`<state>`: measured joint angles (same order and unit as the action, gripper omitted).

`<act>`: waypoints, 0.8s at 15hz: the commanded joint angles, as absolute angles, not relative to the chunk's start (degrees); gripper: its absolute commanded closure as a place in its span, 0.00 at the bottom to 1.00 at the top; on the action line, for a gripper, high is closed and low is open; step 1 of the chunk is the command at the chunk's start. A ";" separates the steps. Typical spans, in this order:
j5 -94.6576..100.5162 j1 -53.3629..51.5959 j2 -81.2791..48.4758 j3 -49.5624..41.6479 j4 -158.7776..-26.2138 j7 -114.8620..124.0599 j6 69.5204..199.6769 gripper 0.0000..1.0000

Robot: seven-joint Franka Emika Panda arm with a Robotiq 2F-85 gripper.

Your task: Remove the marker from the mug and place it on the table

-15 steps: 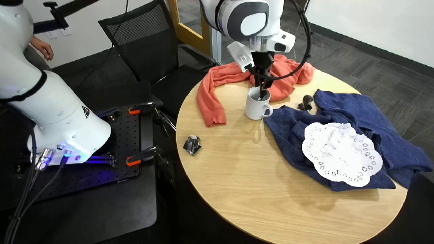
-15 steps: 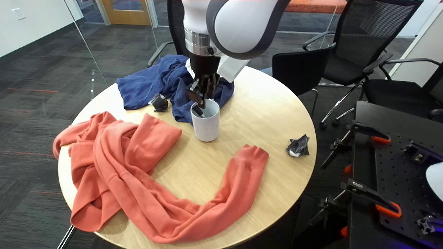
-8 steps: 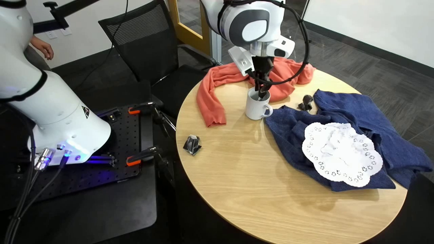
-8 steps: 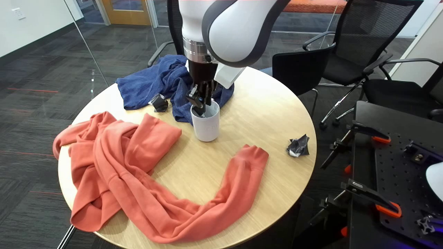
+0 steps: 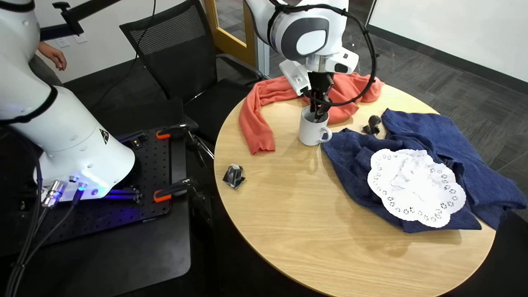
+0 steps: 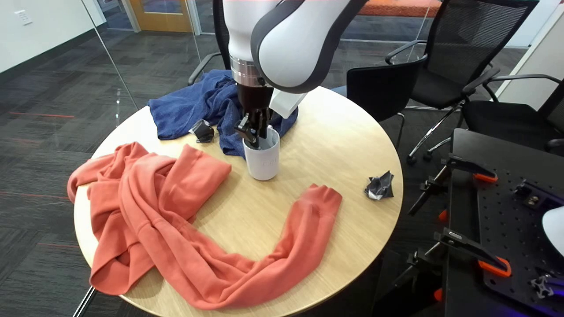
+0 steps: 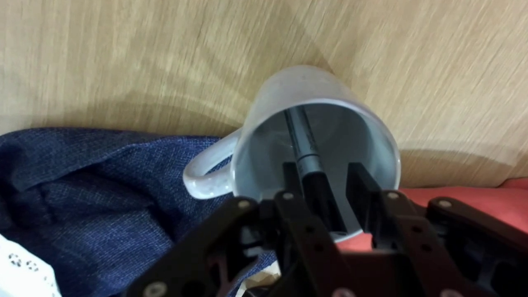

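The white mug (image 5: 310, 134) stands upright on the round light wooden table (image 5: 288, 214); it also shows in an exterior view (image 6: 263, 165) and in the wrist view (image 7: 305, 84). The marker (image 7: 309, 165), with a black end and a grey-white section, leans inside the mug. My gripper (image 7: 324, 177) is open, with its fingertips inside the mug's mouth on both sides of the marker. The left finger is close against the marker; a gap shows to the right finger. In both exterior views the gripper (image 5: 317, 113) (image 6: 255, 136) points down into the mug and mostly hides the marker.
A red sweatshirt (image 6: 246, 277) lies beside the mug. A blue denim cloth (image 5: 350, 169) touches the handle's side, with a white doily (image 5: 416, 187) on it. A crumpled black object (image 5: 234, 176) lies near the table edge, another small dark object (image 5: 372, 125) by the denim.
My gripper has moved down, and its fingertips now sit lower in the mug around the marker. The mug has not moved.
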<state>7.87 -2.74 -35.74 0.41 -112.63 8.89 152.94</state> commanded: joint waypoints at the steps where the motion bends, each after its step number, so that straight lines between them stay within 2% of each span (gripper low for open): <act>1: 6.41 -2.88 -37.52 0.18 -109.69 5.45 151.60 0.61; 8: 6.29 -2.44 -40.12 0.30 -106.94 3.13 151.60 0.61; 9: 6.29 -2.37 -40.37 0.31 -106.71 2.91 151.56 0.65; 10: 6.29 -2.29 -40.57 0.35 -106.53 2.47 151.59 0.87; 12: 6.23 -2.27 -40.52 0.35 -106.63 2.39 151.61 0.92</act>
<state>7.55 -2.46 -39.99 0.38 -108.20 4.53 152.93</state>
